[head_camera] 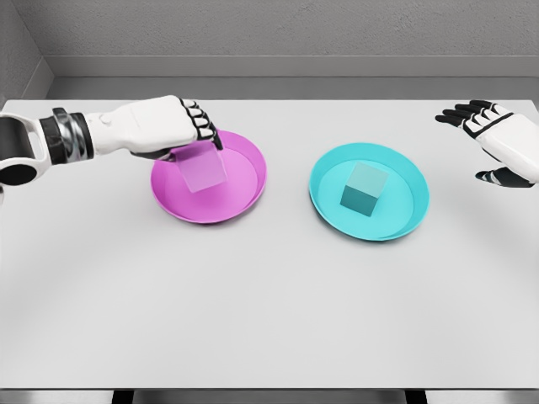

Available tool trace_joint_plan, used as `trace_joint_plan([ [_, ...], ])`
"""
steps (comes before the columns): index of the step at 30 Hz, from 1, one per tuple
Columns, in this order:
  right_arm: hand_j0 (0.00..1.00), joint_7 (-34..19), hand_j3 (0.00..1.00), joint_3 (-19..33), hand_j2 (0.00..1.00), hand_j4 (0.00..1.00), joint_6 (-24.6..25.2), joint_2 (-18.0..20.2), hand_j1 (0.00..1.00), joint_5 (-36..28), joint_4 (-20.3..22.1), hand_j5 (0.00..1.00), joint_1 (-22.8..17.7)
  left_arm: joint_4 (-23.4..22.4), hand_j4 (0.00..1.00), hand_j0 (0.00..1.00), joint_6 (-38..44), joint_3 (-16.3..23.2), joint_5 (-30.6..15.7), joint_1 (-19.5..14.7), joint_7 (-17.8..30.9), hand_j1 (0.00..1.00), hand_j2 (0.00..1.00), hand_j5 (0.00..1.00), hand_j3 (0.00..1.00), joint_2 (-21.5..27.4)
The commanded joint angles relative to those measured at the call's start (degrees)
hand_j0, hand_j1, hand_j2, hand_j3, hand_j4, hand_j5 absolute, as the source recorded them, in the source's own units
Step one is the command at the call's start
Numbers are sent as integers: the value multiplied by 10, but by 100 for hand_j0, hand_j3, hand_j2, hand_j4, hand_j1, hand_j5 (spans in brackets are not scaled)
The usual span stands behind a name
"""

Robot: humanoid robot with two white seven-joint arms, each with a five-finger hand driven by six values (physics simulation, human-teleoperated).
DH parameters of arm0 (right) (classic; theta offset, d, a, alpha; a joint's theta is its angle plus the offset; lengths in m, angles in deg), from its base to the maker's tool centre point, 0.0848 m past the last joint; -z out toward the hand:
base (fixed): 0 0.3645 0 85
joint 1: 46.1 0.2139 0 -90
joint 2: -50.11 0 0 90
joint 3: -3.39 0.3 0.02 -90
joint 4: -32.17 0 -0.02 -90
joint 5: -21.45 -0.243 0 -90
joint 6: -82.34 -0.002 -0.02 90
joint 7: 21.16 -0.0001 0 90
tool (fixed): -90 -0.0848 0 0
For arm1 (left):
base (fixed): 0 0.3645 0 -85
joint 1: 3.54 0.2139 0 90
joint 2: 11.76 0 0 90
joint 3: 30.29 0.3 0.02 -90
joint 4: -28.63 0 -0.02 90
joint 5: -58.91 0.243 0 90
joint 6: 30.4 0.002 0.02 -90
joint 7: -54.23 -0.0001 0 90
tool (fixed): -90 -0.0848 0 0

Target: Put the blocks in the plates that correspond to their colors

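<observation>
With the teal block (364, 187) already in the teal plate (404, 220), the left hand (195, 124), fingers curled on the pink block (202, 171) in the pink plate (244, 189), could topple it when releasing.

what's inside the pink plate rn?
A pink block sits inside the pink plate, near its middle. The left hand hovers over the plate's upper left, covering that rim and the block's top corner; whether the fingers grip the block can't be seen.

left hand (168, 126): fingers curled down | right hand (497, 139): fingers spread
</observation>
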Motion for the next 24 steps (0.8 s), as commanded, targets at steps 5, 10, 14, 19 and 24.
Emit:
trace_joint_plan([
  [5, 100, -1, 100, -19, 100, 100, 1, 1, 100, -5, 4, 100, -3, -7, 100, 100, 1, -3, -4, -1, -3, 100, 100, 100, 100, -2],
  [10, 100, -1, 100, -19, 100, 100, 1, 1, 100, -5, 3, 100, -4, -4, 100, 100, 1, -15, -10, -5, -3, 100, 100, 100, 100, 4],
  [14, 100, -1, 100, -18, 100, 100, 1, 0, 100, -4, 3, 100, -4, -4, 100, 100, 1, -16, -119, 1, -3, 100, 100, 100, 100, 89],
  [19, 100, -1, 100, -17, 100, 100, 1, 0, 100, -4, 1, 100, -4, -10, 100, 100, 1, -19, -125, 21, -2, 100, 100, 100, 100, 188],
  [24, 100, -1, 100, -18, 100, 100, 1, 0, 100, -4, 0, 100, -4, -11, 100, 100, 1, -27, -125, 41, -3, 100, 100, 100, 100, 197],
])
